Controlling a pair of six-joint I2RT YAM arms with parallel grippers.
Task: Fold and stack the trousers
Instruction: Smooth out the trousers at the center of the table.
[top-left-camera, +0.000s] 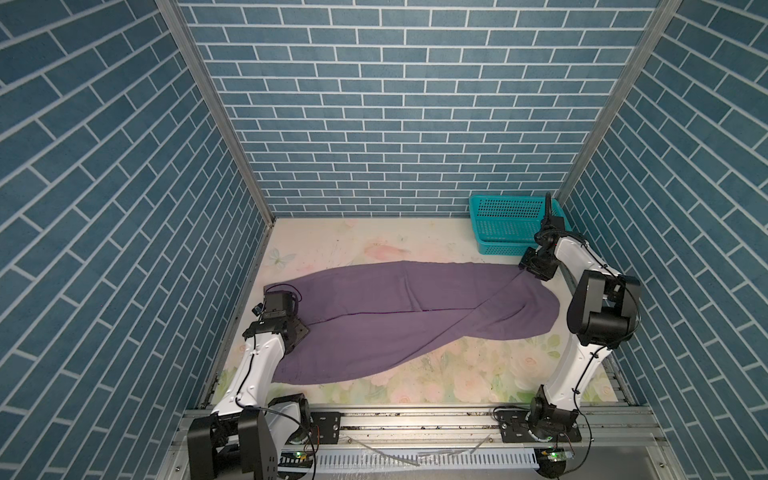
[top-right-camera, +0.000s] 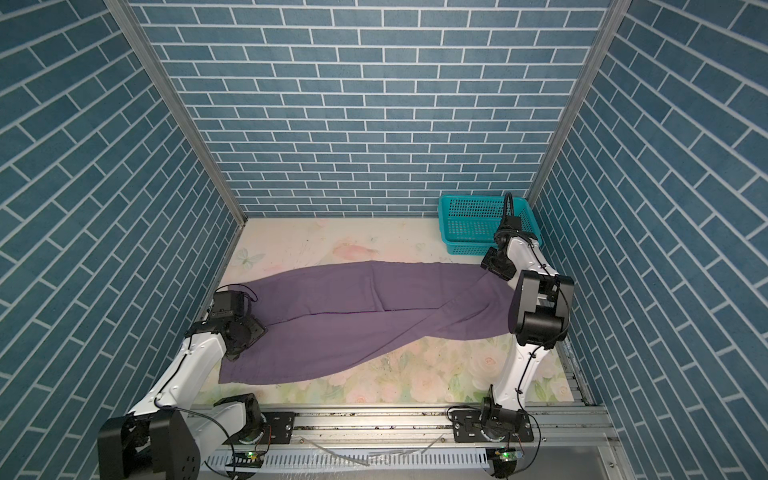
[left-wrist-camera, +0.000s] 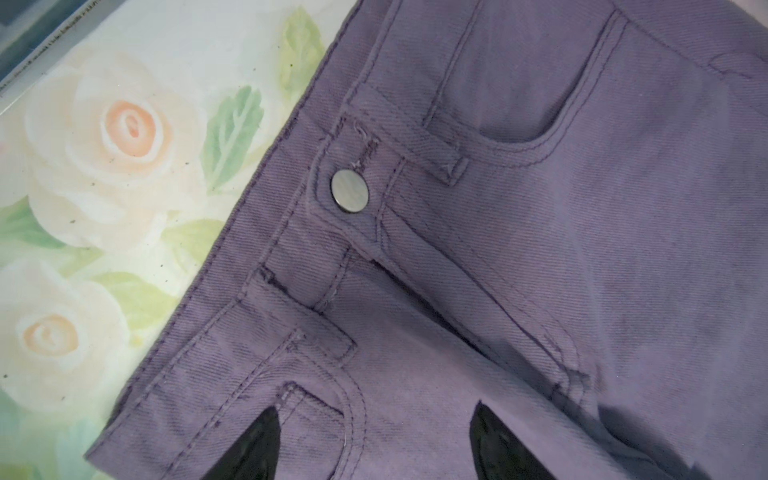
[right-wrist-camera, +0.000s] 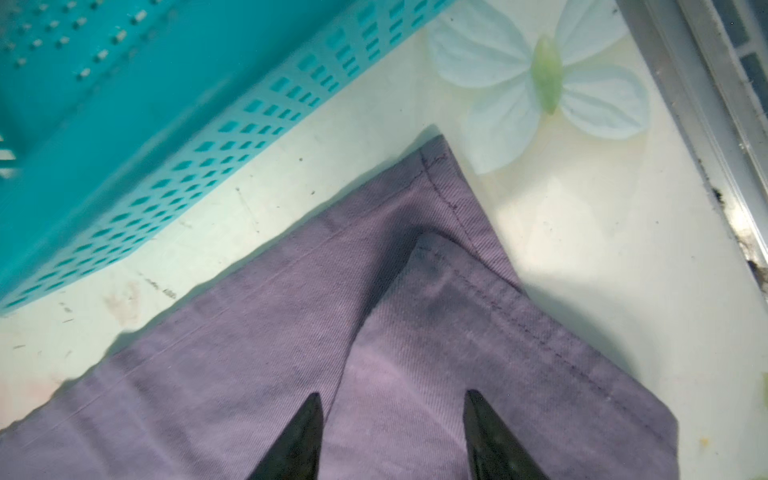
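Trousers (top-left-camera: 395, 307) sprawl on the bench (top-left-camera: 374, 245); my left end effector (left-wrist-camera: 376, 409) and right end effector (right-wrist-camera: 392, 394) hang released; neither pinches any cloth layer.

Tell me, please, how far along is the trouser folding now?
Done: the trousers lie stretched out flat, legs overlapping. In hand: the left end effector is open over the waistband, the right end effector open over the hems. Left: apparently all folds and the stacking.
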